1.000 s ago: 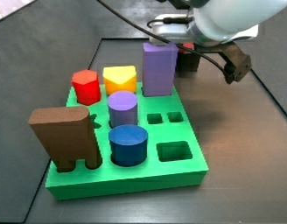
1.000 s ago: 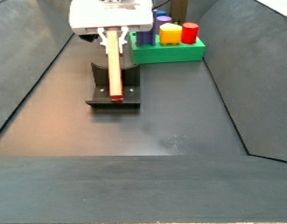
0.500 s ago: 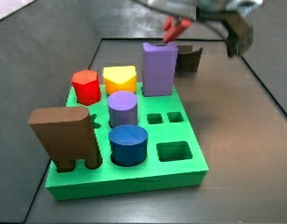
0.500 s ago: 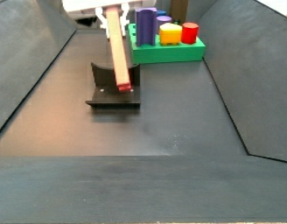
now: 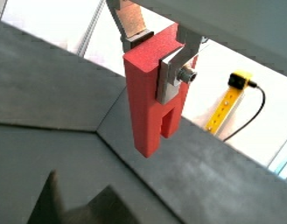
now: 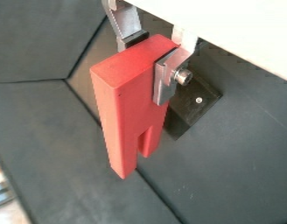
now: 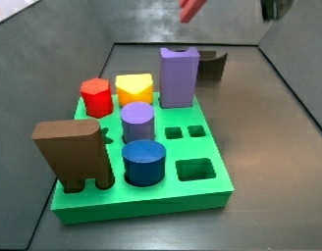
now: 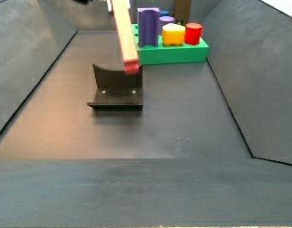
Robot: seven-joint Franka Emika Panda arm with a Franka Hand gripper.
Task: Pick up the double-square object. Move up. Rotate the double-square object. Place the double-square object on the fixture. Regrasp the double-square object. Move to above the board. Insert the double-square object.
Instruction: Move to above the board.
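My gripper (image 5: 156, 54) is shut on the upper end of the salmon double-square object (image 5: 150, 101), which hangs tilted with its two prongs pointing slantwise down; both wrist views show this (image 6: 150, 54). The object (image 6: 120, 114) is in the air above the dark fixture (image 6: 188, 110). In a side view the object (image 8: 124, 37) hangs clear of the fixture (image 8: 114, 89). In a side view only its tip (image 7: 190, 9) shows at the top edge, near the fixture (image 7: 212, 65). The green board (image 7: 210, 196) lies in front. The gripper body is out of both side views.
On the board stand a tall purple block (image 7: 177, 75), a yellow peg (image 7: 134, 89), a red hexagonal peg (image 7: 95, 96), a purple cylinder (image 7: 137, 123), a blue cylinder (image 7: 144, 162) and a big brown notched block (image 7: 72, 152). Sloped dark walls (image 8: 29, 80) bound the floor.
The gripper has risen with the double-square object, lifting it off the fixture. The gripper body has left the top of both side views.
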